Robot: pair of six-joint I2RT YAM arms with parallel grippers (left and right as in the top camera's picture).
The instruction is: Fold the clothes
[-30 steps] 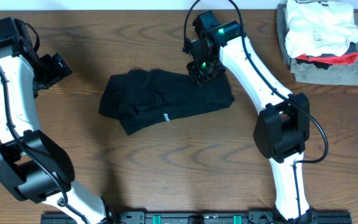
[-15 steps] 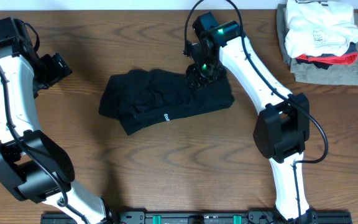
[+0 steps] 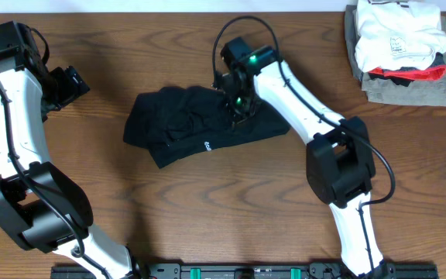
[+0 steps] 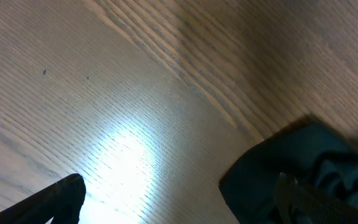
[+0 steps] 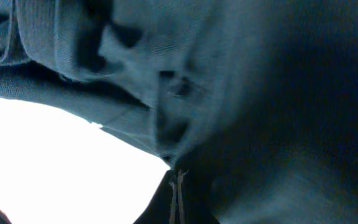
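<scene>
The wooden table (image 3: 207,209) has a brown, strongly streaked grain. At its middle lies the black T-shirt (image 3: 184,124), a soft, matte heap bunched into a rough oblong. Its surface is lumpy with folds, and a small white print (image 3: 207,145) shows near its front edge.

The right gripper (image 3: 237,108) presses down on the shirt's upper right part. In the right wrist view, fine knit cloth fills the frame in creased ridges that run to the fingertips. These meet in a thin slit with fabric pinched between them.

The left gripper (image 4: 179,205) hangs over bare wood well left of the shirt, its fingers spread wide and empty.

At the far right corner sits a stack: a white garment with a grey print (image 3: 399,35) on top, a red band (image 3: 409,74) beneath it, and a grey folded garment (image 3: 409,91) at the bottom.
</scene>
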